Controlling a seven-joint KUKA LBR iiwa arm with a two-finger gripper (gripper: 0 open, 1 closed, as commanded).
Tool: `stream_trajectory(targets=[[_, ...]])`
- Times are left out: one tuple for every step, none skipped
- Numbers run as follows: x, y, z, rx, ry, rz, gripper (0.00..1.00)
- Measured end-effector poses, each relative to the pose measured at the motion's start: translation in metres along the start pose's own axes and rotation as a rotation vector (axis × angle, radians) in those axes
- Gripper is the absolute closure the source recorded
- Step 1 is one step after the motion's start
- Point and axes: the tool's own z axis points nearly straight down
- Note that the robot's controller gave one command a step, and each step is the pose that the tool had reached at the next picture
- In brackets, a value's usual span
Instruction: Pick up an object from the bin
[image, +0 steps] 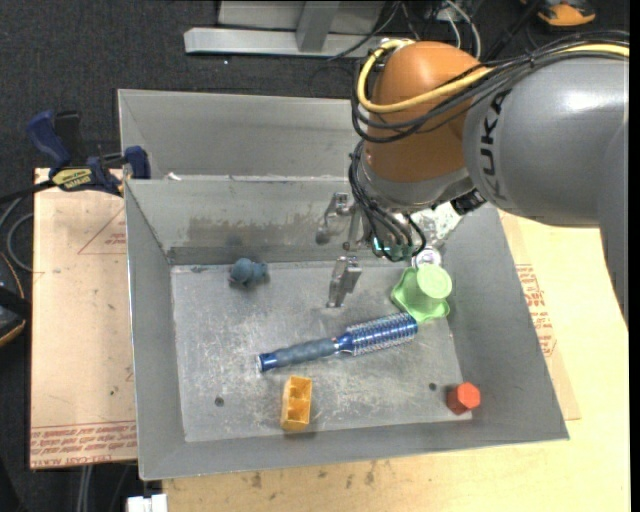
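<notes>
The gripper (340, 250) hangs spread and empty over bare floor near the back wall of the bin (150, 330). To pick well, it should probably come down astride the handle of the brush (340, 343), jaws crosswise to it. The brush lies mid-floor on a slant, handle toward the front-left corner, bristles toward the right wall beside the cup (425, 290).

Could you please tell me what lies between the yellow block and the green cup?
In the camera view, the blue brush lies across that stretch, its bristled head near the green cup, its handle end nearer the yellow block.
</notes>
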Motion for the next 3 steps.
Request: stream_trajectory(targets=[[0.029, -0.045, 0.137, -0.003, -0.016, -0.271, 0.00], [0.027, -0.045, 0.134, -0.001, -0.024, -0.272, 1.00], [0.018, -0.045, 0.015, 0.002, -0.017, -0.261, 1.00]])
